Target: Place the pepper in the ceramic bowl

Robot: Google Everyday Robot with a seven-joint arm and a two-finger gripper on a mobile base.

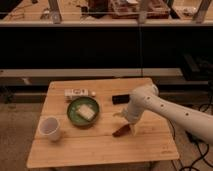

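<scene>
The pepper (120,132) is a small dark-red chili at the middle-right of the wooden table (75,150). My gripper (127,123) is at the end of the white arm that reaches in from the right. It points down and sits right at the pepper's upper end. The ceramic bowl (75,116) is dark green and stands left of the gripper, about a hand's width away. A pale flat piece (86,112) lies inside the bowl.
A whitish cup (50,128) stands near the table's left front. A white packet (76,92) lies behind the bowl. A black flat object (120,99) lies behind the gripper. Dark shelving runs behind the table.
</scene>
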